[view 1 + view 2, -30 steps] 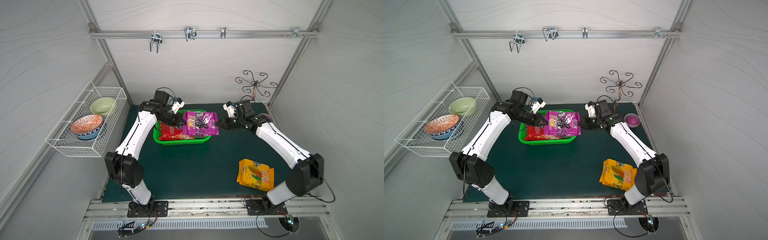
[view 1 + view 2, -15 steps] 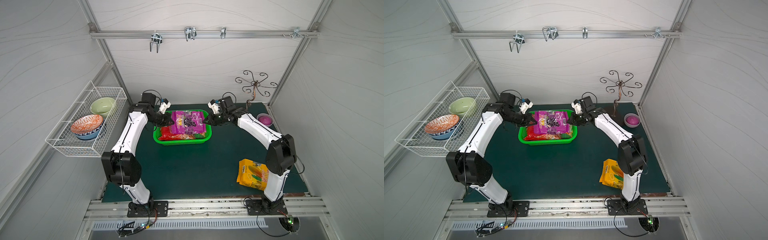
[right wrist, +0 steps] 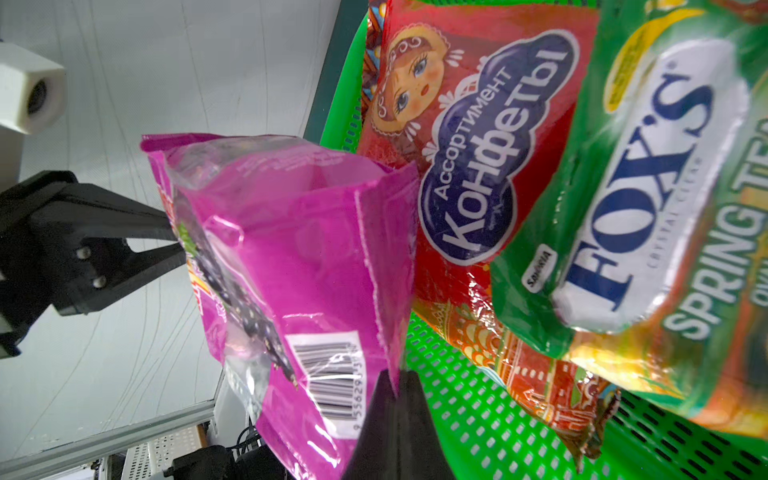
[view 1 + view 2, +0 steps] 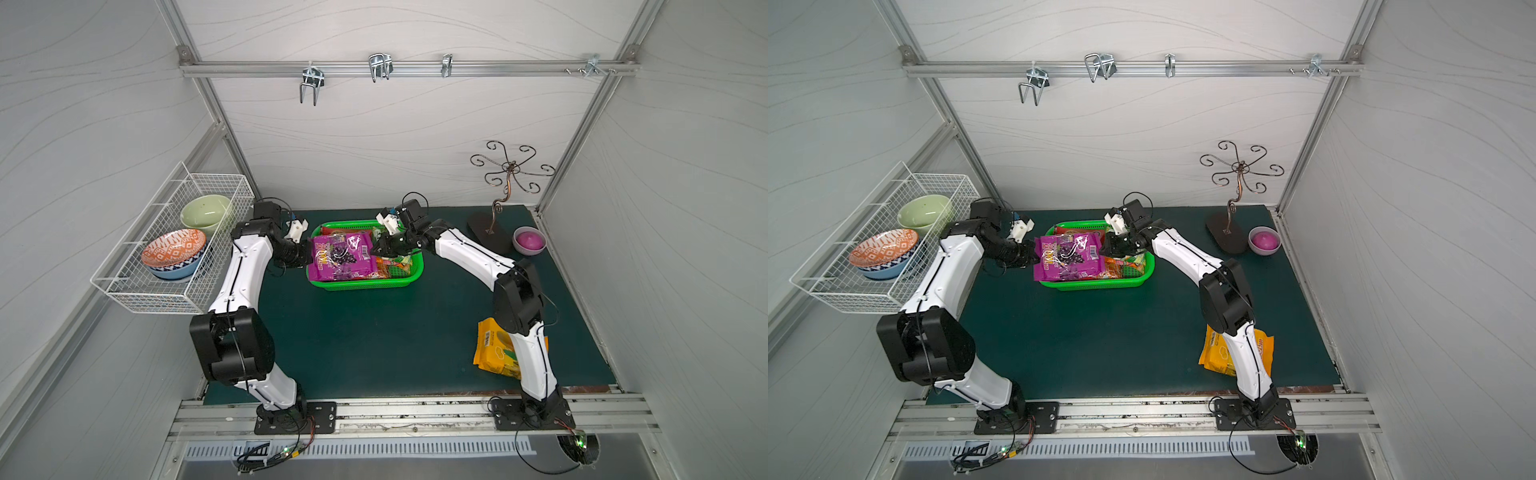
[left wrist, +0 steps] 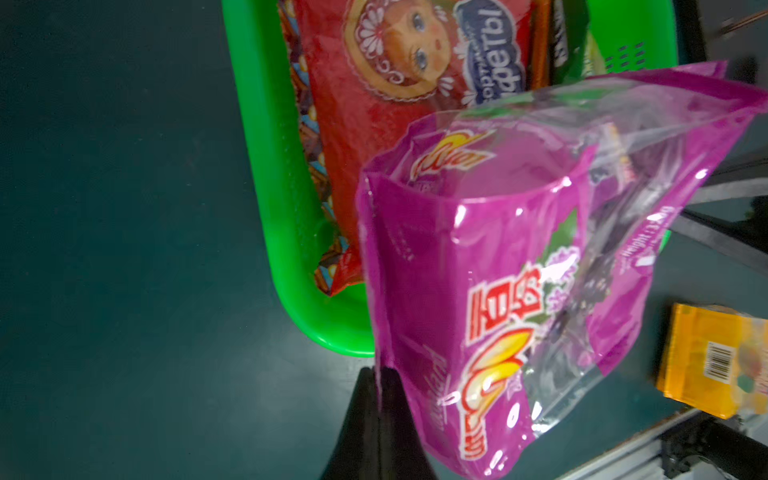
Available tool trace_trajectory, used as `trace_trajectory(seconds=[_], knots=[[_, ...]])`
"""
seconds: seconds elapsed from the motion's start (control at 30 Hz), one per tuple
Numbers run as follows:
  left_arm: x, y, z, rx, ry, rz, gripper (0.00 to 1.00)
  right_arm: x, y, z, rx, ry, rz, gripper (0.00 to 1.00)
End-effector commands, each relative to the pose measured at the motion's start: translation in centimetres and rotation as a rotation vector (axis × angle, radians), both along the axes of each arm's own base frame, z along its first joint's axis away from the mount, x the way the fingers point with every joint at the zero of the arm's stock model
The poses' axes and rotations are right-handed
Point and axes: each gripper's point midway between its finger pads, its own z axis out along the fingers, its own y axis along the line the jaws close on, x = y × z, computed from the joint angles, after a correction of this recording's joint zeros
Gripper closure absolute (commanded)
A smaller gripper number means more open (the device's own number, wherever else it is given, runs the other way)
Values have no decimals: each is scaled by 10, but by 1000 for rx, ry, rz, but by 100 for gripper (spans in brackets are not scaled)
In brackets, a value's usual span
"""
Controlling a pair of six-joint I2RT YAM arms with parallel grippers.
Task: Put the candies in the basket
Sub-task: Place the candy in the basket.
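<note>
Both grippers hold the purple grape candy bag (image 4: pixel 343 255) (image 4: pixel 1068 257) stretched above the green basket (image 4: pixel 365 283) (image 4: pixel 1096 284). My left gripper (image 4: pixel 307 257) (image 5: pixel 380 374) is shut on one edge of the bag (image 5: pixel 519 270). My right gripper (image 4: pixel 376 249) (image 3: pixel 397 376) is shut on the opposite edge (image 3: pixel 299 257). Under the bag, in the basket (image 3: pixel 478 415), lie a red bag with a blue oval logo (image 3: pixel 469 166) (image 5: pixel 395 83) and a green-yellow bag (image 3: pixel 665 208). A yellow-orange bag (image 4: pixel 494 353) (image 4: pixel 1214 351) lies on the mat at front right, partly behind my right arm.
A white wire basket (image 4: pixel 137 286) with bowls hangs on the left wall. A curly metal stand (image 4: pixel 498 208) and a small pink bowl (image 4: pixel 528 241) sit at the back right. A rail with hooks (image 4: pixel 378 68) runs overhead.
Both grippers have carried the purple bag leftward, from the basket's right side to over its left part. The right arm has stretched further across the basket.
</note>
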Motion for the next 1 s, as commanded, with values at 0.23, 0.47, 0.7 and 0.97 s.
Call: trace_trajectory(seconds=[0.23,0.47,0.7,0.97], knots=[[45,53,-19,137,-81,86,100,16,6,-31,-38,6,-67,100],[70,61,-57,135,-42,108,100,26,-14,-55,-106,34,-156,100],[71,59,-81,105,33,109,100,27,-36,-68,-98,88,-195,100],[65,56,-26,108,-72,123,83,22,-26,-24,-22,60,-137,77]])
